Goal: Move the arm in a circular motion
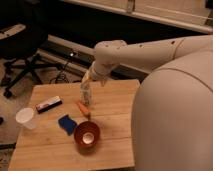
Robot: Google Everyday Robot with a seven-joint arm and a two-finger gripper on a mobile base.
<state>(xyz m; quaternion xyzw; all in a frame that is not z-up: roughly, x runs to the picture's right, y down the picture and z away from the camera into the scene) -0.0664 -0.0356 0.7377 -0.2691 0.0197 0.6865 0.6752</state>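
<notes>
Far left, off the surface's edge – a dark office chair point(17, 47) on the floor, with cables point(62, 75) trailing across the floor behind the back edge.

Wooden plank surface point(45, 150) filling the lower left, its right side hidden behind the robot's bulk. Bare wood along the near edge and in the front-left corner; bare wood also at the back right, under the arm.

Near the left edge, a white cup point(25, 118), upright, contents not visible. Behind it and to the right, a flat dark bar point(48, 104) with a pale top and a red end, lying at a slant. Then a blue sponge-like pad point(66, 123), just beside a copper-red bowl point(76, 137) holding something pale in its middle. Behind the bowl, a small orange item point(82, 107), close to a clear bottle point(86, 95) standing upright.

Directly above the bottle – the claw point(88, 80), pointing down; partly open; whether touching the bottle cannot be told.

Reaching in from the right, the arm point(150, 50): cream-white, thick, bent at a rounded joint over the back edge, its largest segment filling the right side.
</notes>
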